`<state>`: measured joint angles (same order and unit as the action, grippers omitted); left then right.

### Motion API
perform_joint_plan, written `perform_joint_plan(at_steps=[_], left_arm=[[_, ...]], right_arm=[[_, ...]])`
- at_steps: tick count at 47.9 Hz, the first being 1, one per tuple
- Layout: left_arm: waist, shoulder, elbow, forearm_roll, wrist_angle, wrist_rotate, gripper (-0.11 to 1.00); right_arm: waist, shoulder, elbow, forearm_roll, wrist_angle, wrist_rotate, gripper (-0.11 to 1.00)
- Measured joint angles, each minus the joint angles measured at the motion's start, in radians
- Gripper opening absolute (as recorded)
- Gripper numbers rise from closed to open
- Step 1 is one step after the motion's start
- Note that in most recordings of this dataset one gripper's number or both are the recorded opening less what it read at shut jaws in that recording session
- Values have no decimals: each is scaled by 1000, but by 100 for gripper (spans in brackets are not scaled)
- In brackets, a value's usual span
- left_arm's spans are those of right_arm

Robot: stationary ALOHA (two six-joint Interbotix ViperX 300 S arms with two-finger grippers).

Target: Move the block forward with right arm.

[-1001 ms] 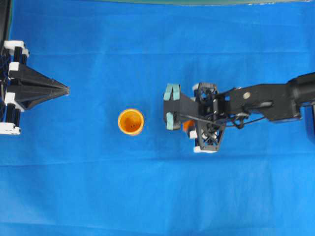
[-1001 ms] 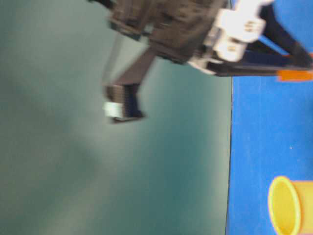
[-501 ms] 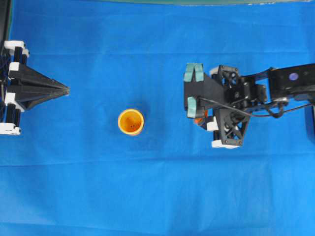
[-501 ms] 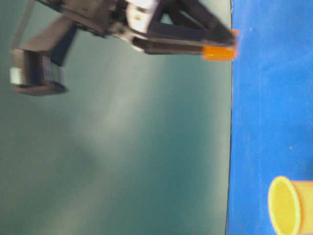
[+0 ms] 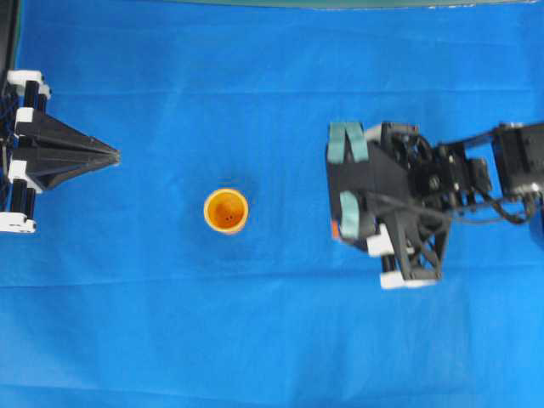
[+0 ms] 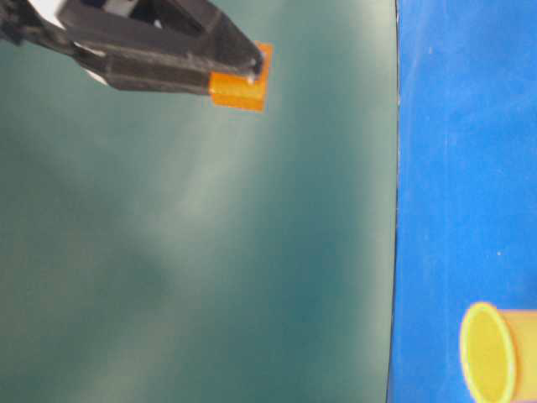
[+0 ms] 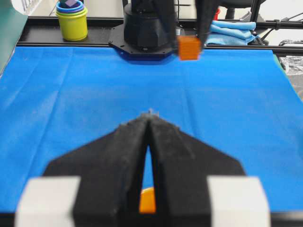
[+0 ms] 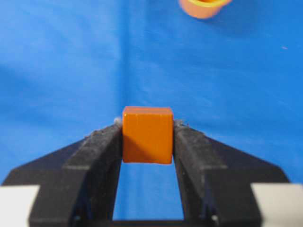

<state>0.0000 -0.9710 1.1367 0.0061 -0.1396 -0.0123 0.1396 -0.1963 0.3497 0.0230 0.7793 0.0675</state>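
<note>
The block, a small orange cube, is pinched between the black fingers of my right gripper, which is shut on it. Seen from table level, the block hangs well off the blue cloth. From overhead only a sliver of the block shows under the right arm, right of the orange cup. My left gripper rests at the far left, shut and empty. In the left wrist view the left gripper points toward the held block.
The round orange-yellow cup stands upright mid-cloth between the two arms. Beyond the cloth's far edge are a stack of coloured cups, folded blue cloths and the right arm's black base.
My right gripper has lifted the block off the cloth and drawn back to the right, away from the cup. The left arm and the cup have stayed put.
</note>
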Motion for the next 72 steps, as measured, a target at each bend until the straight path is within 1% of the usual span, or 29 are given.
perform_joint_plan(at_steps=[8,19,27,43,53,72], left_arm=[[0,2,0,0,-2,0,0],[0,2,-2,0,-2,0,0],[0,2,-2,0,0,0,0],[0,2,0,0,-2,0,0],[0,2,-2,-2,-2,0,0],[0,2,-2,0,0,0,0]], right_arm=[[57,-2,-2,0,2,40,41],[118,5,-11,0,-3,127,41],[167,35,-41,0,-8,156,41],[252,114,-146,0,-6,202,41],[298,143,-192,-2,-5,253,41],[359,150,-206,0,-5,351,41]])
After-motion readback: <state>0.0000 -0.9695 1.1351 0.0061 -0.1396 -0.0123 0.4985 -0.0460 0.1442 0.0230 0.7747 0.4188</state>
